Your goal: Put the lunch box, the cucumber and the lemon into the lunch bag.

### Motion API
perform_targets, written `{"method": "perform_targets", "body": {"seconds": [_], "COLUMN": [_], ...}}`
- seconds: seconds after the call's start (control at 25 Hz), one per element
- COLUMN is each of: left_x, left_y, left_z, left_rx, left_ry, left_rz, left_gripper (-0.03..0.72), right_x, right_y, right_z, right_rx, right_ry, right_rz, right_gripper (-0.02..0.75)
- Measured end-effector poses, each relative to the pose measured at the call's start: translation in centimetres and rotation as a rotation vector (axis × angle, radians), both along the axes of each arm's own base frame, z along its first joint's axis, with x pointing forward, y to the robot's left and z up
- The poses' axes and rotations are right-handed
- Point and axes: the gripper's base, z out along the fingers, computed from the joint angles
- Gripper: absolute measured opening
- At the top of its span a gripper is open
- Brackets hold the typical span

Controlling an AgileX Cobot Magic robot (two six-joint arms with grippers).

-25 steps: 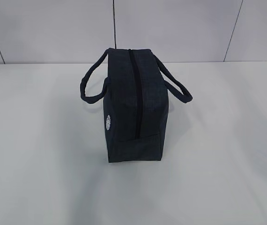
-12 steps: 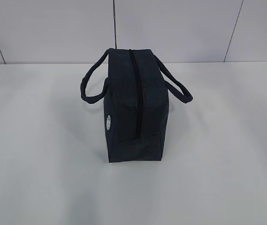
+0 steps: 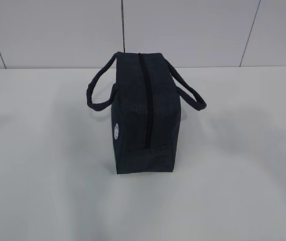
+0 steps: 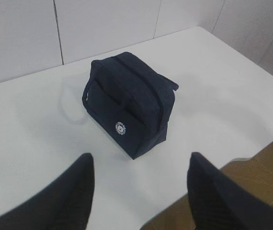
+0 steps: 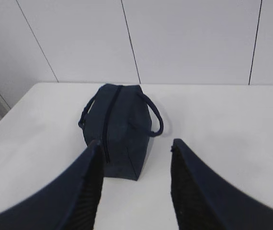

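**A:** Going left to right: the left gripper (image 4: 139, 191) is held back and above the white table (image 3: 37, 150), jaws spread wide, nothing gripped. In the middle, the dark navy boxy fabric lunch bag (image 3: 145, 120) is stood upright, one loop handle flopped out to each side, and the black zipper (image 3: 147, 100) along its top is seen run fully closed. A small round white logo (image 3: 116, 131) is shown on its left face. The right gripper (image 5: 134, 184) is likewise held well apart from the bag, jaws parted and empty.

**B:** And the lunch box, cucumber, lemon?

**A:** None can be spotted in any view, so whether they're already zipped inside or just off camera can't be told. Judged from that, it's either the very start or the very end.

**B:** Next move, if it's the start?

**A:** Probably the bag would need steadying by one gripper while the zipper pull is found and drawn open by the other. The pull itself can't be made out here.
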Motion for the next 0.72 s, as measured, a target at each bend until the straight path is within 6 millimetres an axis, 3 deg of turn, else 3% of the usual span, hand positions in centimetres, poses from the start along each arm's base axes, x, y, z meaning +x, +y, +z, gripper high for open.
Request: {"method": "perform_targets", "body": {"seconds": [0.32,0.48,0.72], "left_x": [-4.4,-5.7,-7.0], "left_y": [2.7,3.7,4.9], "left_z": [-6.9,-10.4,-13.8], "left_rx": [0.048,0.081,0.118], "left_ry": [-0.056,-0.068,-0.122], "left_rz": [0.069,0.099,0.15], "left_gripper": [0.445,0.444,0.444], "right_x": [-1.0,-1.6,-2.7], "right_y": [-0.7,-1.2,-1.6], "right_z": [-6.0,-9.9,-15.0], "right_rx": [-0.062,-0.126,-0.177], "right_ry": [0.079,0.109,0.119], "right_rz": [-0.053,-0.092,-0.123], "right_gripper": [0.357,0.357,0.357]}}
